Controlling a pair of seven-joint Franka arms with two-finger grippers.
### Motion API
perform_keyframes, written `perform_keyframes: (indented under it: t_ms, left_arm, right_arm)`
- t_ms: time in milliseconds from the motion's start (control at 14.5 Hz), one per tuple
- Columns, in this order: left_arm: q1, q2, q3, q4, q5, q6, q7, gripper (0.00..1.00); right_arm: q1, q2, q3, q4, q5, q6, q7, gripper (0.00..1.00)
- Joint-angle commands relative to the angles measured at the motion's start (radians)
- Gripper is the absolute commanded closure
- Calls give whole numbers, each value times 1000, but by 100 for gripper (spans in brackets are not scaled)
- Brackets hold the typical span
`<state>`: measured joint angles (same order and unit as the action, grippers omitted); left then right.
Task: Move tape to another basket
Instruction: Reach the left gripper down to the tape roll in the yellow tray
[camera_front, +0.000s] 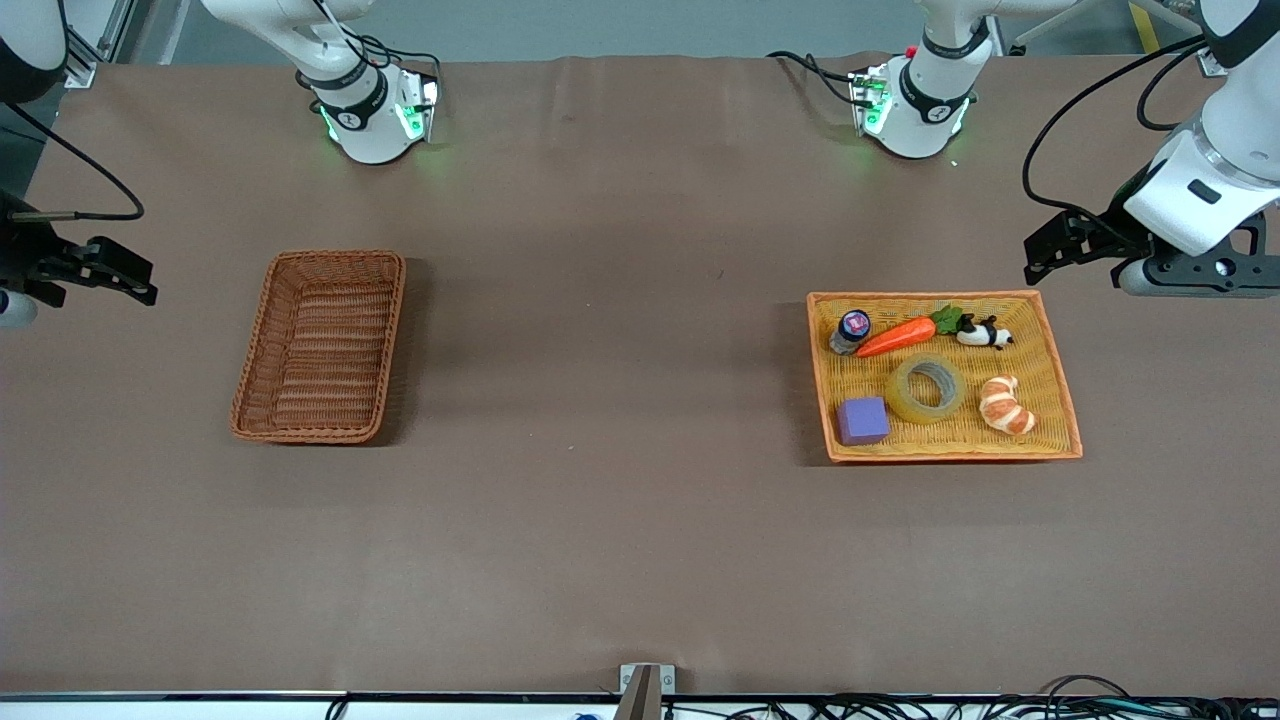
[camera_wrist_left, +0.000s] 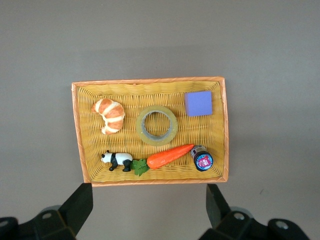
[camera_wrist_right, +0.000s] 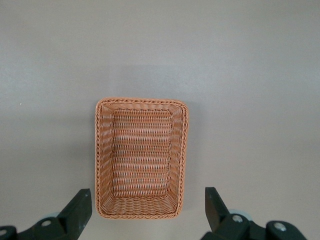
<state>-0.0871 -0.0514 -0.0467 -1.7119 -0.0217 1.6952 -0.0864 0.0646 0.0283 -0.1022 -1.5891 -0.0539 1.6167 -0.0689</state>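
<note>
tape (camera_front: 926, 388): lies flat in the orange-yellow tray (camera_front: 1058, 375), mid-tray, ring hole up; between purple block (camera_front: 863, 420) and croissant (camera_front: 1006, 404); carrot (camera_front: 905, 335) just beside it on the side farther from the front camera
tape vs jaws: not between any jaws, nothing touches it; in the left wrist view the tape (camera_wrist_left: 157, 125) sits well clear of the fingers (camera_wrist_left: 216, 202)
tray: on the tabletop (camera_front: 600, 520) toward the left arm's end; also holds panda figure (camera_front: 985, 333) and small dark jar (camera_front: 851, 330)
basket (camera_front: 322, 345): reddish-brown wicker, toward the right arm's end, well apart from the tray, nothing inside
left gripper (camera_front: 1055, 247): up in the air over the tabletop by the tray's corner near the panda; jaws apart, holding nothing
right gripper (camera_front: 110, 272): up over the tabletop edge at the right arm's end, apart from the basket; jaws apart per right wrist view, holding nothing
</note>
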Motion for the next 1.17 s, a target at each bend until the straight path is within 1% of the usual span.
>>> perform_keyframes:
  t_ms: [0,276,552,897,1034,1103]
  left_arm:
    - [-6,-7,2,2,20,-12,-1,0]
    - [0,-7,4,8,20,-12,1,0]
    - [-3,25,5,3,20,-12,4,0]
    - [1,151,14,-21,22,7,-4,0]
    - [3,197,18,-61,28,93,-6,0]
    - [4,200,19,-96,38,145,-4,0]
  right_arm:
    - [-12,-4,6,3,17,0,-6,0]
    - [-12,-5,6,1,17,-6,-8,0]
    - [-11,-4,4,1,17,2,-8,0]
    - [-12,-4,6,0,17,-1,-9,0]
    - [-12,-4,6,1,17,-1,-9,0]
    - [-12,-4,6,0,17,-1,-8,0]
